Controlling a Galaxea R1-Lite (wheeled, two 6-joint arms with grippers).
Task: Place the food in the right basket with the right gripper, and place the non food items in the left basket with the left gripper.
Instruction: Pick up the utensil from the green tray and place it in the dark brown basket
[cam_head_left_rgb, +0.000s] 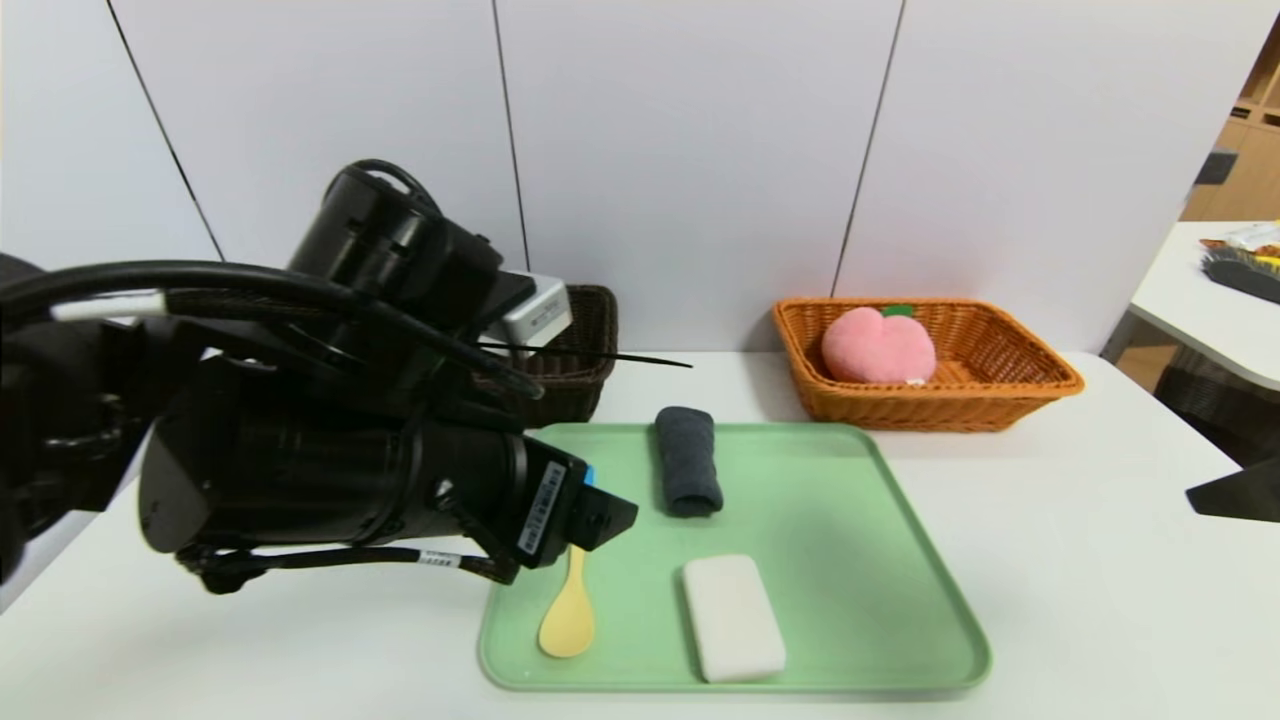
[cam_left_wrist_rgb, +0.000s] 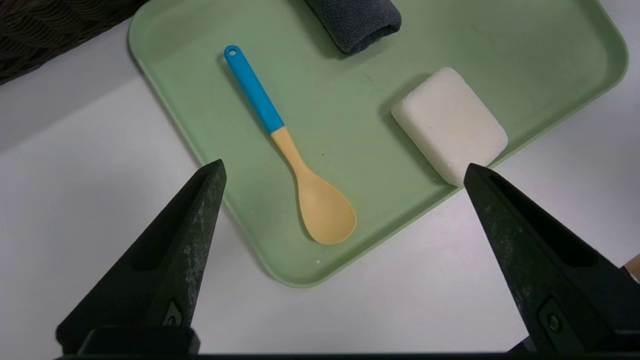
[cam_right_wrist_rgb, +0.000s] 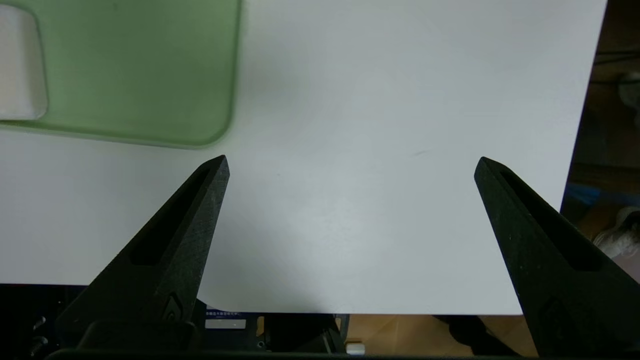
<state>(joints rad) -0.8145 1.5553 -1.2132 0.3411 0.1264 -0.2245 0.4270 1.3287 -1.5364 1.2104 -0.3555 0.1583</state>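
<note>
The pink plush peach (cam_head_left_rgb: 878, 347) lies inside the orange-tan right basket (cam_head_left_rgb: 1010, 385). On the green tray (cam_head_left_rgb: 830, 530) lie a yellow spoon (cam_left_wrist_rgb: 322, 205) with a blue handle, a rolled dark grey cloth (cam_head_left_rgb: 688, 460) and a white rounded bar (cam_head_left_rgb: 733, 617). My left gripper (cam_left_wrist_rgb: 345, 167) hangs open above the tray's near left part, over the spoon, holding nothing. The arm hides much of the dark brown left basket (cam_head_left_rgb: 585, 355). My right gripper (cam_right_wrist_rgb: 350, 165) stands open and empty over bare table near the front right corner.
The white table (cam_head_left_rgb: 1080, 600) ends close to the right gripper at its front and right edges. A second white table (cam_head_left_rgb: 1200, 300) with clutter stands far right. White wall panels close the back. The left arm's bulk (cam_head_left_rgb: 300, 470) fills the left side.
</note>
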